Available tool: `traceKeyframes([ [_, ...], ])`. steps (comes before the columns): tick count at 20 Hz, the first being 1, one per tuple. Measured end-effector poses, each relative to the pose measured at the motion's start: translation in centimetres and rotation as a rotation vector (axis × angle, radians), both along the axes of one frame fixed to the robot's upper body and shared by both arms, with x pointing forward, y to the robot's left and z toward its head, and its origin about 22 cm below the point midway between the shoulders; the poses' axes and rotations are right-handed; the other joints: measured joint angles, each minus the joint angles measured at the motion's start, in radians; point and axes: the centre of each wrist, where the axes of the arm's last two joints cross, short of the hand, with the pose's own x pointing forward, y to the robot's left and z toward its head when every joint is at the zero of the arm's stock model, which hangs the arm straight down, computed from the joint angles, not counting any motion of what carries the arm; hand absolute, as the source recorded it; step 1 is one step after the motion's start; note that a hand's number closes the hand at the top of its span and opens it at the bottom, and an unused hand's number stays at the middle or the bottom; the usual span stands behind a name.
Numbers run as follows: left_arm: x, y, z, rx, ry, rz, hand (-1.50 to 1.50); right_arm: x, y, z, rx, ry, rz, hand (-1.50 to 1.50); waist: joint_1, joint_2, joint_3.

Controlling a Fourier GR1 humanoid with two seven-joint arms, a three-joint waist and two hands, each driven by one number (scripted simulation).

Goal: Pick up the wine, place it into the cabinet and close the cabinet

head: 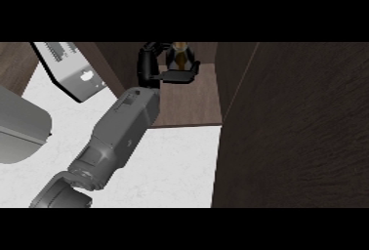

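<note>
The robot hand [160, 66] reaches deep into the open cabinet [189, 105] with its fingers curled round the wine [181, 54], holding the bottle upright over the shelf near the back, presumably to set it down there.

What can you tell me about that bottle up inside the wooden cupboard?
The dark wine bottle with a tan label shows only in part, deep inside the open brown wooden cabinet near its back. It looks dark and glossy and seems to stand upright over the cabinet's floor. The black robot hand on the long grey forearm hides much of it, fingers curled round it from the left and front. Whether its base touches the floor is hidden.
</note>
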Motion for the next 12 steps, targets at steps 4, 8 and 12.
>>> traceKeyframes([
  [4,0.07,0.0,-0.15,-0.066,0.031,0.004,1.5,0.34,-0.14,0.09,0.001,-0.012,-0.003,-1.5,-0.001,-0.001,0.002],
  [8,0.13,0.22,-0.34,-0.111,0.038,0.001,1.5,0.3,0.31,-0.06,0.012,-0.012,0.024,-1.5,-0.01,0.0,0.003],
  [12,0.14,0.47,-0.61,-0.125,0.041,-0.004,1.5,0.19,0.37,-0.14,0.009,-0.006,0.031,-1.5,-0.015,0.001,0.004],
])
